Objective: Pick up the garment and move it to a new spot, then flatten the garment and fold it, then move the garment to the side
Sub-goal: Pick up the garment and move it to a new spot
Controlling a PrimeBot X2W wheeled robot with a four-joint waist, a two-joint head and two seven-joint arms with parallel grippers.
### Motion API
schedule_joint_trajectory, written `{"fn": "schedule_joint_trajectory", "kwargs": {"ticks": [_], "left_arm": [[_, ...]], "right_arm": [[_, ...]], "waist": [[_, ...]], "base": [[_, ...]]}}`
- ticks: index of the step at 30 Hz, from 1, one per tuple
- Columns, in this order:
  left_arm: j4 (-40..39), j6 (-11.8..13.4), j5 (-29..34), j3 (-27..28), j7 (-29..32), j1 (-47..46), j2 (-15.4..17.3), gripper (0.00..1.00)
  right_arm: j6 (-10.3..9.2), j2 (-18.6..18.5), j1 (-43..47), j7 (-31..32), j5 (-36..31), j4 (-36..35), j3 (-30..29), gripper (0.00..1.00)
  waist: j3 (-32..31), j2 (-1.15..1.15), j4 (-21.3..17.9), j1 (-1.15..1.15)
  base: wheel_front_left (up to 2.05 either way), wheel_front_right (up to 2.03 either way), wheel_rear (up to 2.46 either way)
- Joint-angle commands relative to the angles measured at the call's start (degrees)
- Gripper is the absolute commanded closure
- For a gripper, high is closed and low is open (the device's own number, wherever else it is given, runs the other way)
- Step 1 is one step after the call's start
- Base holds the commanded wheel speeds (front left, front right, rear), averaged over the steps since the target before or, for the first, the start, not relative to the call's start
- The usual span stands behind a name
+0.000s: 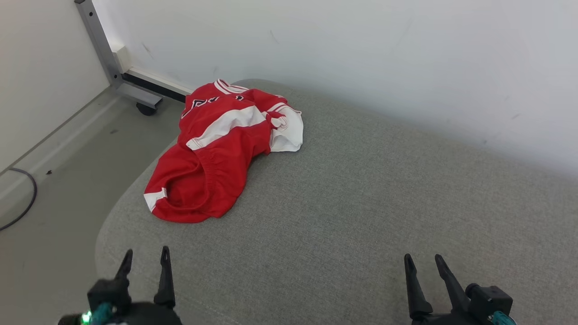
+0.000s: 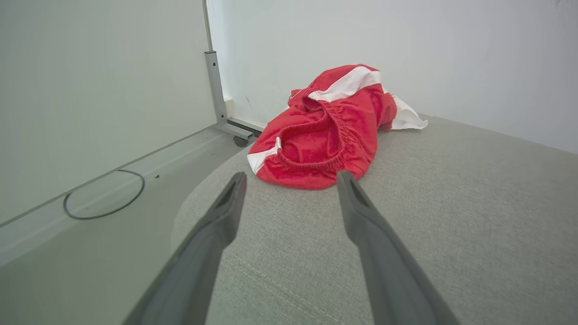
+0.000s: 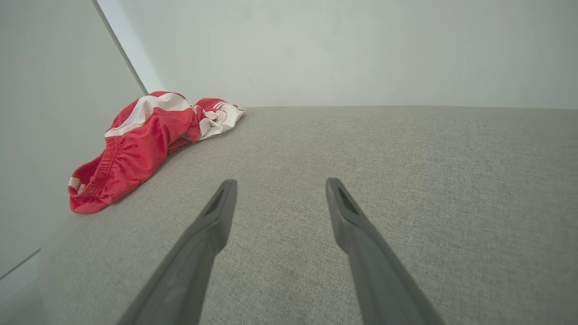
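**Both claws open, garment untouched**

Item 1: your left claw (image 1: 146, 250) is hanging wide open and empty over the near left corner of the grey padded bench (image 1: 361, 203).
Item 2: your right claw (image 1: 423, 256) is standing equally wide at the near right, holding nothing.
Item 3: the red-and-white garment (image 1: 216, 153) is lying crumpled at the bench's far left corner. It is sitting well apart from both claws, with its elastic waistband facing the left claw.

Black left hand (image 1: 146, 252) and right hand (image 1: 423, 257), teal-trimmed.
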Motion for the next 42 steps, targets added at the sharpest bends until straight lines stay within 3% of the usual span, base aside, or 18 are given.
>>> {"fn": "schedule_joint_trajectory", "kwargs": {"ticks": [1,8,15,23,28,36,37,38,39,42], "left_arm": [[2.0,-0.8,-1.1,0.0,1.7,-3.9,0.5,0.0],[12.1,-3.0,-5.2,-0.2,11.0,-18.1,1.7,0.0],[22.6,-4.1,-12.4,1.8,19.3,-29.9,3.7,0.0],[30.0,-4.4,-16.2,3.0,21.9,-35.6,8.5,0.0],[34.1,-4.2,-16.8,3.0,22.3,-37.4,10.9,0.0],[40.8,-0.5,-15.7,2.4,25.8,-39.1,13.6,0.0],[41.4,-0.5,-15.5,2.1,26.8,-39.4,13.8,0.52],[42.0,-0.5,-15.3,1.8,27.6,-39.8,13.9,0.96],[42.6,-0.6,-15.1,1.4,28.5,-40.1,14.0,1.0],[43.2,-1.0,-14.8,0.7,29.3,-40.4,14.8,1.0]], "right_arm": [[0.19,0.0,0.7,-0.1,-0.5,-0.5,-0.4,0.0],[0.19,0.0,2.1,0.1,-3.1,-2.2,-0.6,0.0],[0.19,0.0,1.9,3.2,-6.5,-5.9,1.0,0.0],[0.18,0.0,2.2,7.1,-8.9,-13.7,1.3,0.0],[0.18,0.1,1.8,8.3,-9.0,-17.4,0.7,0.0],[0.19,0.1,1.2,8.0,-7.4,-18.6,0.5,0.0],[0.18,0.1,1.2,7.9,-7.1,-18.4,0.5,0.0],[0.19,0.1,1.0,7.8,-6.9,-18.2,0.5,0.0],[0.19,0.1,0.8,7.6,-6.6,-18.0,0.5,0.0],[0.19,0.1,0.4,6.8,-5.7,-17.0,0.6,0.0]], "waist": [[-0.1,0.0,-0.1,0.0],[1.9,0.0,-2.8,0.0],[6.8,0.0,-10.8,0.0],[12.9,0.0,-19.2,0.0],[16.5,0.0,-22.0,0.0],[18.6,0.0,-24.0,0.0],[18.6,0.0,-24.1,0.0],[18.5,0.0,-24.1,0.0],[18.3,0.0,-24.1,0.0],[17.4,0.0,-23.6,0.0]], "base": [[0.0,0.0,0.0],[0.0,0.0,0.0],[0.0,0.0,0.0],[0.0,0.0,0.0],[0.0,0.0,0.0],[0.0,0.0,0.0],[0.0,0.0,0.0],[0.0,0.0,0.0],[0.0,0.0,0.0],[0.0,0.0,0.0]]}}
